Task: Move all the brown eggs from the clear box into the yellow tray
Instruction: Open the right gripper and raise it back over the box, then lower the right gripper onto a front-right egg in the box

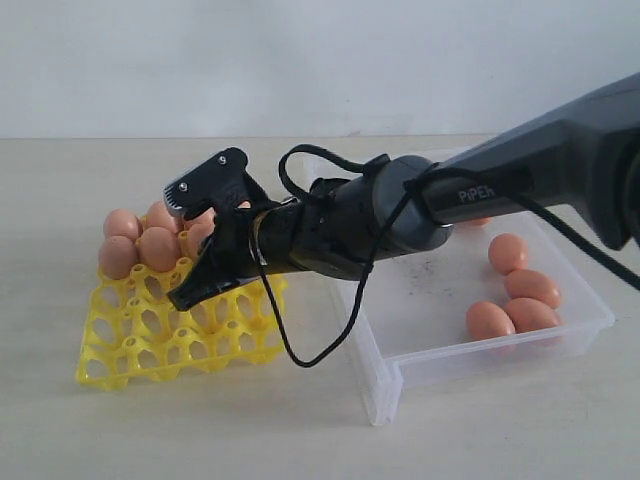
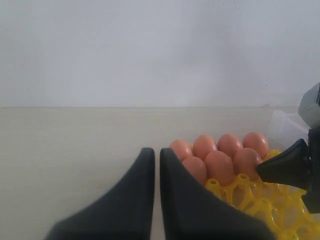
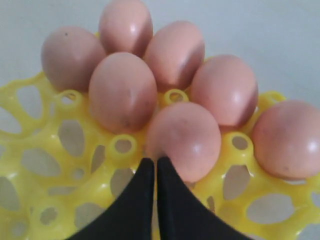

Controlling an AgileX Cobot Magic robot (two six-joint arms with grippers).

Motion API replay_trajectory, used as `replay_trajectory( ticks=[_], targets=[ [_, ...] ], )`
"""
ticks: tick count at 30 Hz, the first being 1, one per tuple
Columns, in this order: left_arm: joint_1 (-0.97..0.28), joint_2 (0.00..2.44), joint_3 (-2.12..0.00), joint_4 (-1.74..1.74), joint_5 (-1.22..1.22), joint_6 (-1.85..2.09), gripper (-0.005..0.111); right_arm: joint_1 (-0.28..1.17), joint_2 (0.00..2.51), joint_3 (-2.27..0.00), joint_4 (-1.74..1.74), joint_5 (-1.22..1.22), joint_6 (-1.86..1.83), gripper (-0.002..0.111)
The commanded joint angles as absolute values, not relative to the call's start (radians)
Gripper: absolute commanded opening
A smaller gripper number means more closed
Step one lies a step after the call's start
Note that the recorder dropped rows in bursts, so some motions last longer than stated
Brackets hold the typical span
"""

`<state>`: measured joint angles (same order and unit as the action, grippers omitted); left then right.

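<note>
Evidently your right gripper (image 1: 185, 292) carried nothing. Its black jaws were pressed together, tips low over the bright yellow plastic egg tray (image 1: 160, 345). They sat right at the nearest of the smooth orange-brown oval eggs (image 3: 182, 140), though whether they touched it could not be told. Seven eggs sat in the tray, packed into the two back rows. That packing looked sensible to me, since it left the cells at the front open and you would not have to reach over seated eggs.

The rest waited in the large shallow box of transparent plastic (image 1: 400, 375). Four (image 1: 507, 252) lay bunched at the end away from the tray, and an orange sliver behind the arm may have been a fifth.

Your left gripper (image 2: 156, 160) also had its jaws narrowed to a slit and held nothing, parked well above the table, some way from the tray. A loose black cable (image 1: 300, 350) looped down from the right arm over the gap between tray and box. I judged it likely to snag on the box's wall.
</note>
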<state>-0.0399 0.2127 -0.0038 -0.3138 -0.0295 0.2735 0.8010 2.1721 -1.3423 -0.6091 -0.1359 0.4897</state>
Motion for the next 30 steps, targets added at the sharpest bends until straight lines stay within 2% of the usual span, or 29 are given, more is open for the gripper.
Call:
replay_trajectory(
  ticks=[1,6,11,17,20,22,24,28,30],
  targets=[
    [-0.045,0.216,0.000,-0.319,-0.043,0.279,0.004,0.800,2.135,-1.338,-0.620,-0.044,0.441,0.000],
    [-0.045,0.216,0.000,-0.319,-0.043,0.279,0.004,0.800,1.998,-1.338,-0.624,0.064,0.402,0.000],
    [-0.045,0.216,0.000,-0.319,-0.043,0.279,0.004,0.779,1.837,-1.340,-0.624,0.499,0.371,0.000],
    [-0.045,0.216,0.000,-0.319,-0.043,0.279,0.004,0.558,1.798,-1.401,-0.143,1.166,0.057,0.000],
    [-0.045,0.216,0.000,-0.319,-0.043,0.279,0.004,0.451,1.798,-1.396,0.006,1.221,-0.014,0.001],
    [-0.045,0.216,0.000,-0.319,-0.043,0.279,0.004,0.412,1.798,-1.396,0.016,1.221,-0.017,0.006],
    [-0.045,0.216,0.000,-0.319,-0.043,0.279,0.004,0.390,1.801,-1.396,0.008,1.221,-0.029,0.017],
    [-0.045,0.216,0.000,-0.319,-0.043,0.279,0.004,0.388,1.824,-1.396,-0.006,1.221,-0.160,0.046],
    [-0.045,0.216,0.000,-0.319,-0.043,0.279,0.004,0.388,1.838,-1.394,-0.013,1.221,-0.233,0.050]
  ],
)
